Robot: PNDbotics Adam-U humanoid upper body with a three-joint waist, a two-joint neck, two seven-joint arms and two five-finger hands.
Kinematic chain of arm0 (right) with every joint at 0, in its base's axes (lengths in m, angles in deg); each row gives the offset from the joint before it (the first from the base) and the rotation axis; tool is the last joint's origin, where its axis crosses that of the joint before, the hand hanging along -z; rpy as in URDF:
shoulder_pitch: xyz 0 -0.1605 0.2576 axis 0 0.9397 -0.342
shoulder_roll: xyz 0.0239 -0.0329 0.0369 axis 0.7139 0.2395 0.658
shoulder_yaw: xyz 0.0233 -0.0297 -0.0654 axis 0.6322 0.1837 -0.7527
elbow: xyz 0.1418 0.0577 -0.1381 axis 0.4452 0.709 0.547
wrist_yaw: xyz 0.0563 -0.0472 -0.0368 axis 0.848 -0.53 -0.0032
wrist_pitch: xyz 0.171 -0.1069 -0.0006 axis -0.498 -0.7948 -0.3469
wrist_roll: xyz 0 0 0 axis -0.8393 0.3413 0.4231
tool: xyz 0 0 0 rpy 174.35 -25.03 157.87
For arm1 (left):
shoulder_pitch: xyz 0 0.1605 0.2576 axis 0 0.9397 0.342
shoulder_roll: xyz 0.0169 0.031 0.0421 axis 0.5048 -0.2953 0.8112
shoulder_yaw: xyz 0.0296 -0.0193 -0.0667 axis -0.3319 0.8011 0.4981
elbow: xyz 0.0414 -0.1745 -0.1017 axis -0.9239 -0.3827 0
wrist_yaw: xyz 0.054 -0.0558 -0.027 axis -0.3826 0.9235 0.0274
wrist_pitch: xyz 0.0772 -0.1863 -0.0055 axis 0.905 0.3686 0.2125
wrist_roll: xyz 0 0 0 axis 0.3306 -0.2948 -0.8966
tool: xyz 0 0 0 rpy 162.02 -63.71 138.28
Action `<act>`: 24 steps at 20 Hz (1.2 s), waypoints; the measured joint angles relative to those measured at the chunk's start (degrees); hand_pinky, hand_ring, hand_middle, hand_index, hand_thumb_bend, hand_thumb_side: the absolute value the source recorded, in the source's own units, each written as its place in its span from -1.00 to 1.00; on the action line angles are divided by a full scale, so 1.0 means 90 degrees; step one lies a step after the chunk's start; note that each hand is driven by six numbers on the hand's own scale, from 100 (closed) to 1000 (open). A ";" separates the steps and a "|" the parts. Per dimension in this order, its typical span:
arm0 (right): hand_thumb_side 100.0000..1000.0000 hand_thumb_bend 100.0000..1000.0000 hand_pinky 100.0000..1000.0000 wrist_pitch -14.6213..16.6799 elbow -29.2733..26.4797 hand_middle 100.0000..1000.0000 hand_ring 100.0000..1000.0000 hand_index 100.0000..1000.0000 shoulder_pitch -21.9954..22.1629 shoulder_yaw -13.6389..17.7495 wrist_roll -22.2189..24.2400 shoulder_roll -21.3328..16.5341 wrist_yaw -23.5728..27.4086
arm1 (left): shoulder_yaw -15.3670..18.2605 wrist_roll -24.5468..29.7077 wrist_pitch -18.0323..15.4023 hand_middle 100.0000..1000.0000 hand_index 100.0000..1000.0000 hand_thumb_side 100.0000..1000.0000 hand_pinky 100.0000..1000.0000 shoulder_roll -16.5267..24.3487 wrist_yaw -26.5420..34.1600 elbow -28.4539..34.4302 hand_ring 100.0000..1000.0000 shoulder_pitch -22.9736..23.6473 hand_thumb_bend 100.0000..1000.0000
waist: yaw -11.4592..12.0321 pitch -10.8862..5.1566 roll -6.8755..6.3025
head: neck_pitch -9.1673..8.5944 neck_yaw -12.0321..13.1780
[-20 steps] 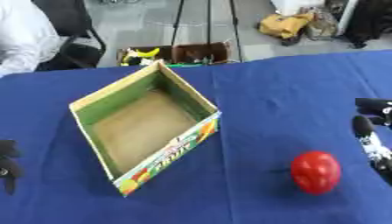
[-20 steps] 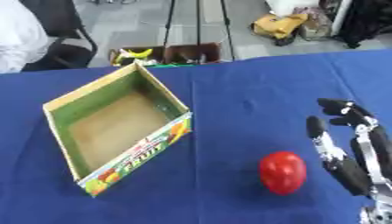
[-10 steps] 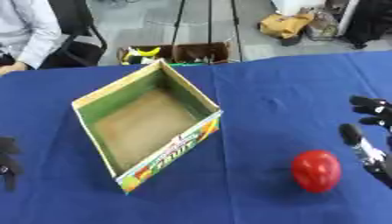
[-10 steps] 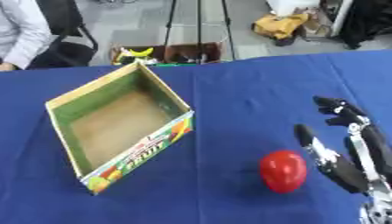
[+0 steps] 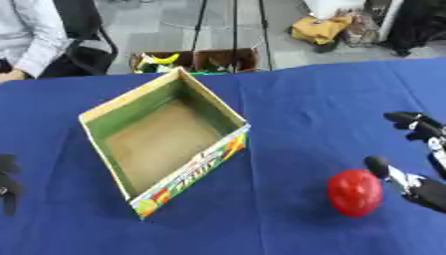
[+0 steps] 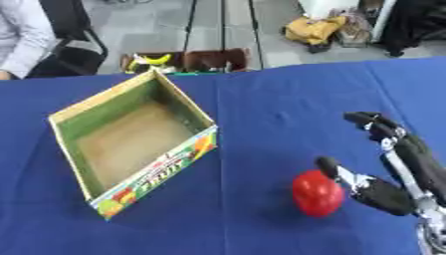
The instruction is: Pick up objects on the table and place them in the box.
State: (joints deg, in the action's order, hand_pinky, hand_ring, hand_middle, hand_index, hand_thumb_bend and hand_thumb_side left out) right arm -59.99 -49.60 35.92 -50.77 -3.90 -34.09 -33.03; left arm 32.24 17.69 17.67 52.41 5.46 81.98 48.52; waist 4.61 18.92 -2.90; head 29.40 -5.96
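One red round object (image 6: 317, 193) on your blue table (image 6: 261, 104), just beside your right hand (image 6: 396, 169). Fingers spread, holding nothing. Box (image 6: 131, 139) empty, well left.

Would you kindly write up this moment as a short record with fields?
surface: table with blue cloth
box: open cardboard box, nothing inside it
object to pick: red round object, on the cloth right of the box
right hand, open, thumb close beside the red object, not gripping
left hand, only partly visible at the left edge
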 measured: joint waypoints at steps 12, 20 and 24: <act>0.74 0.28 0.24 -0.0094 0.0000 0.65 0.52 0.90 -0.0122 -0.0254 0.1151 -0.0626 -0.0215 | -0.0003 0.0051 -0.0007 -0.12 0.24 0.62 -0.80 0.0004 0.0000 0.0000 -0.37 -0.0003 -1.00 | 0.0041 0.0001 0.0003 | 0.0031 -0.0057; 0.63 0.27 0.06 -0.0258 0.0000 0.64 0.47 0.87 -0.0179 -0.0357 0.1625 -0.0804 -0.0186 | -0.0004 0.0077 0.0005 -0.12 0.24 0.62 -0.80 0.0004 0.0000 0.0000 -0.36 -0.0004 -1.00 | 0.0046 0.0014 0.0030 | 0.0026 -0.0057; 0.62 0.24 0.04 -0.0384 0.0000 0.61 0.45 0.84 -0.0179 -0.0420 0.1758 -0.0834 -0.0185 | -0.0004 0.0085 0.0009 -0.12 0.24 0.63 -0.80 0.0004 0.0000 0.0000 -0.36 -0.0005 -1.00 | 0.0050 0.0039 0.0030 | 0.0015 -0.0057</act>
State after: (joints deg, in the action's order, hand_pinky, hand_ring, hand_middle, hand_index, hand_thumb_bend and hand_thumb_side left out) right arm -63.44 -49.60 34.30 -54.55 11.92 -41.59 -34.70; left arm 32.21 18.45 17.75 52.44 5.46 81.98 48.47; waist 5.06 19.27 -2.63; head 29.53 -6.47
